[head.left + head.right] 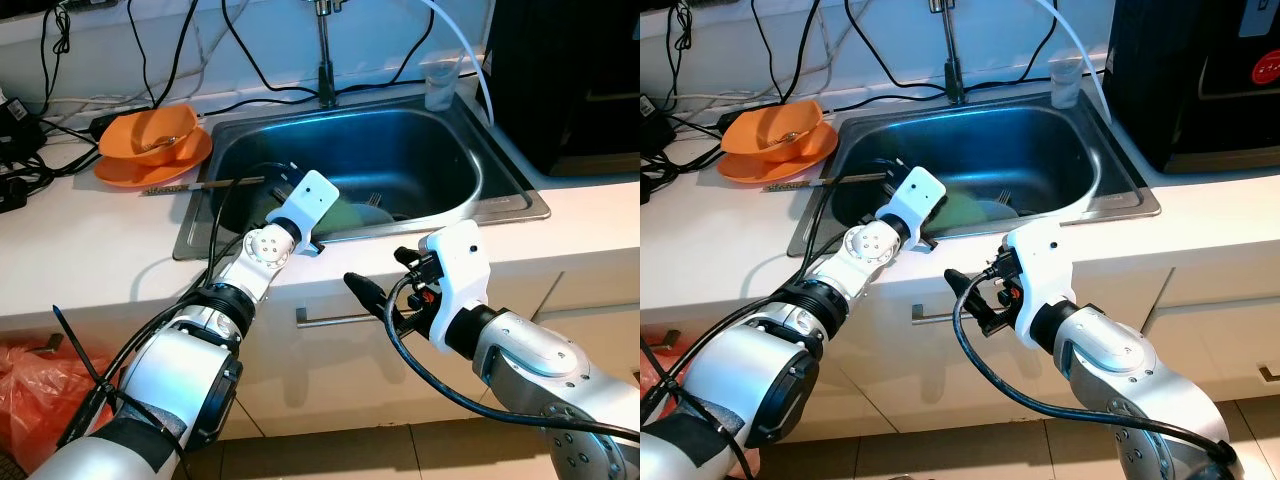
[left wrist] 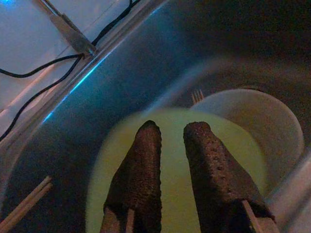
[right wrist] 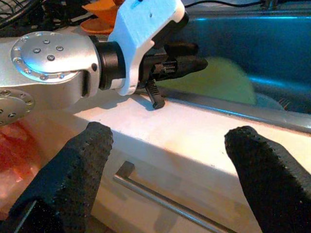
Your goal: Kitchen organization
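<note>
No writing is legible. In the sink [image 1: 500,175], the left claw [image 2: 170,141], fingers slightly apart, hovers over a green plate [image 2: 175,194]; the right claw [image 3: 167,160], spread wide, hangs before the bench [image 1: 100,250].

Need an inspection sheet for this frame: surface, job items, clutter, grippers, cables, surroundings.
Surface: white countertop around a stainless steel sink.
Job's things: pale green plate and white bowl in the sink, fork behind; wooden chopsticks across the rim.
Clutter: orange bowls, clear cup.
Grippers: left gripper over the plate, slightly open; right gripper open before the drawer handle.
Cables: black cables along the wall.
Surroundings: red bag on the floor.
</note>
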`<state>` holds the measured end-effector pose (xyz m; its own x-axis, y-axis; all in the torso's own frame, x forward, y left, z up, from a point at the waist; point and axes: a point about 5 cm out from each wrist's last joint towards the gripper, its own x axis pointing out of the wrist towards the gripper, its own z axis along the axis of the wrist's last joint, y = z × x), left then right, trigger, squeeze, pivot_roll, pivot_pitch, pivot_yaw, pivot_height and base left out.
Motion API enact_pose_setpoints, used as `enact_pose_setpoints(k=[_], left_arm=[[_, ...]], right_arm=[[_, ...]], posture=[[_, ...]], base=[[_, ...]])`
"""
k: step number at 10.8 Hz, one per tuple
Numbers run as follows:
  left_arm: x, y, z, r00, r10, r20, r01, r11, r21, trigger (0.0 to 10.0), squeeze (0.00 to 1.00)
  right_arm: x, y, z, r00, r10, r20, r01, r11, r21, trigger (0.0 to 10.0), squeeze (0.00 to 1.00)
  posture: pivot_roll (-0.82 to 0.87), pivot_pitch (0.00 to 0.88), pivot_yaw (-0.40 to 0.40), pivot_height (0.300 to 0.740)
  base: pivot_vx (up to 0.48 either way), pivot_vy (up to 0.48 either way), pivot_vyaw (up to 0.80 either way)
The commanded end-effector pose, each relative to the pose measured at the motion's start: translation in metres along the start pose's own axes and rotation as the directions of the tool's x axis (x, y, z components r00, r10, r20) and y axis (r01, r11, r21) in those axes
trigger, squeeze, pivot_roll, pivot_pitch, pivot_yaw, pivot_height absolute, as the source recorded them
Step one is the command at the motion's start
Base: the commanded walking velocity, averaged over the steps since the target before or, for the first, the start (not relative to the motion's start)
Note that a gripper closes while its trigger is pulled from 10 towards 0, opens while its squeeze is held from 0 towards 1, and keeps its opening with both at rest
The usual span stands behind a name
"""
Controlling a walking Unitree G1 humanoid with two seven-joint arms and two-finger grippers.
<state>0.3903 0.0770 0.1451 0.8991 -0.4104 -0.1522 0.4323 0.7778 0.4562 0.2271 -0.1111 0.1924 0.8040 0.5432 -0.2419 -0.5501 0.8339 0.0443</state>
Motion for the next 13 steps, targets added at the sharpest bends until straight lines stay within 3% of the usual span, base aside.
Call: enact_pose_setpoints(k=[1,4,7,9,13], left_arm=[[0.0,0.002,-0.003,1.0,-0.007,-0.03,0.007,1.0,-0.003,10.0,1.0],[-0.001,0.004,-0.006,0.999,-0.006,-0.04,0.005,1.0,-0.004,10.0,1.0],[0.0,0.005,0.0,1.0,-0.006,-0.01,0.006,0.998,-0.062,10.0,1.0],[0.002,0.004,0.01,0.999,-0.013,0.047,0.017,0.995,-0.1,10.0,1.0],[0.0,0.017,0.03,0.98,0.042,0.196,-0.002,0.979,-0.203,10.0,1.0]], right_arm=[[-0.002,0.003,0.006,1.0,0.013,0.019,-0.013,1.0,-0.004,10.0,0.0],[0.0,0.001,0.006,1.0,0.008,0.018,-0.008,1.0,-0.005,10.0,0.0],[0.004,-0.002,0.008,1.0,0.005,0.023,-0.005,1.0,-0.013,10.0,0.0],[0.008,-0.004,0.01,0.999,0.008,0.031,-0.007,1.0,-0.02,10.0,0.0],[0.019,-0.01,0.015,0.998,0.008,0.059,-0.006,0.999,-0.034,10.0,0.0]], posture=[[-0.28,0.009,0.155,0.74],[-0.27,0.0,0.156,0.74],[-0.26,0.0,0.154,0.74],[-0.25,0.0,0.154,0.74],[-0.2,0.0,0.161,0.74]], base=[[0.0,0.0,0.0],[0.0,0.0,0.0],[0.0,0.0,0.0],[0.0,0.0,0.0],[0.0,0.0,0.0]])
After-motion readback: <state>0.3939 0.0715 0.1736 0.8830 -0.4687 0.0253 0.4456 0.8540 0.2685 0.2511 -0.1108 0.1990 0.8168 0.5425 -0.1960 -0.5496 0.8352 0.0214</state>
